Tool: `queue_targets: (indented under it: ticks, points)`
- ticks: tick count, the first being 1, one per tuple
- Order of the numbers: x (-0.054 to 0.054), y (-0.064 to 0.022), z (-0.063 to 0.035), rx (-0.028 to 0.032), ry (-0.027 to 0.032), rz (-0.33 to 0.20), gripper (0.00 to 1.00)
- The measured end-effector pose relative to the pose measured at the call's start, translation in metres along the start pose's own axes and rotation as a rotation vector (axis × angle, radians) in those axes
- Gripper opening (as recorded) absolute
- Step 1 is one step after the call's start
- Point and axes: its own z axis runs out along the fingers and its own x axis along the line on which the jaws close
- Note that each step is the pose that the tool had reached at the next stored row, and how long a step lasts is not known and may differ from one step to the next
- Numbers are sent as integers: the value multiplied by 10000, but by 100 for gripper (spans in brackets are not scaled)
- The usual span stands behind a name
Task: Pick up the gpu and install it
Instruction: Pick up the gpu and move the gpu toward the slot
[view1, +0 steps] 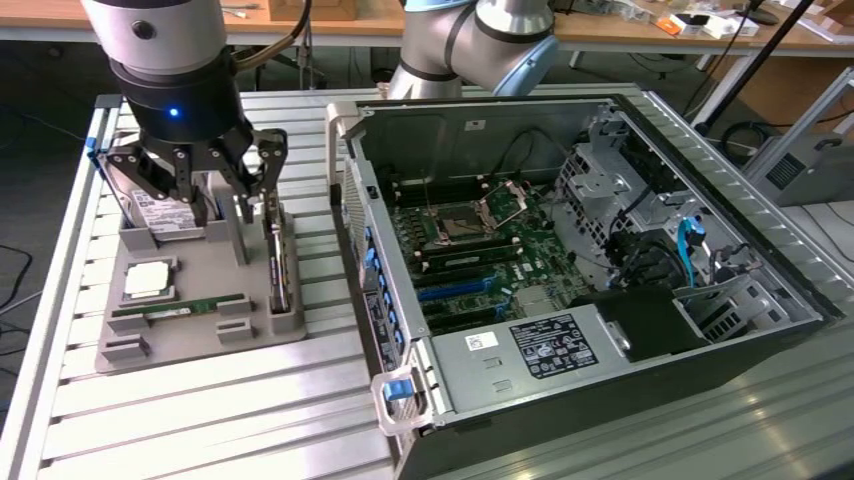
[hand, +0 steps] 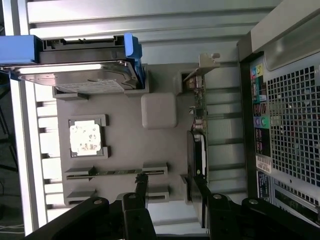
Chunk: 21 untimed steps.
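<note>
Arm pose: your arm comes straight down from above, wrist vertical, with the gripper hanging low over the grey parts holder.
Hand state: your gripper is partly open and holds nothing; only bare holder lies between the fingers.
Gpu: the gpu stands on its long edge in a slot of the holder, beneath the hand on its computer-case side. In the wrist view the gpu runs away from the case-side finger, its silver bracket at the far end. You cannot tell whether that finger touches the card.
Other parts by the hand: the hard drive stands upright on the hand's other side, in a blue frame; the processor lies flat and the green memory stick stands on its long edge beyond it.
Computer case: the open computer case lies just beside the holder, past the gpu from your hand, motherboard facing up.
Surface: holder and case both rest on a ribbed aluminium table.
Room: workbenches with clutter stand behind the arm.
</note>
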Motion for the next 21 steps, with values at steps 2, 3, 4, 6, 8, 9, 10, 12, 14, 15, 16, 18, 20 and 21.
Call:
queue_targets:
  ticks: [2,3,4,6,8,9,10,12,14,15,16,18,20,21]
  points:
    - [0,0,7,0,0,0,48]
    - [0,0,10,-1,0,0,48]
    - [0,-1,15,-1,0,0,48]
    - [-2,0,27,0,1,2,48]
    - [-9,-1,37,1,0,0,48]
    - [-14,-1,44,-1,-1,0,48]
    - [-19,-1,51,-2,-2,0,48]
    - [-37,0,69,-1,-1,0,48]
    - [-47,1,77,0,0,0,48]
    - [-49,1,81,-1,-1,1,48]
    - [-51,1,84,-1,-1,1,48]
    - [-56,1,91,0,-1,0,48]
    - [-58,1,96,1,2,1,48]
    - [-59,0,101,1,1,0,48]
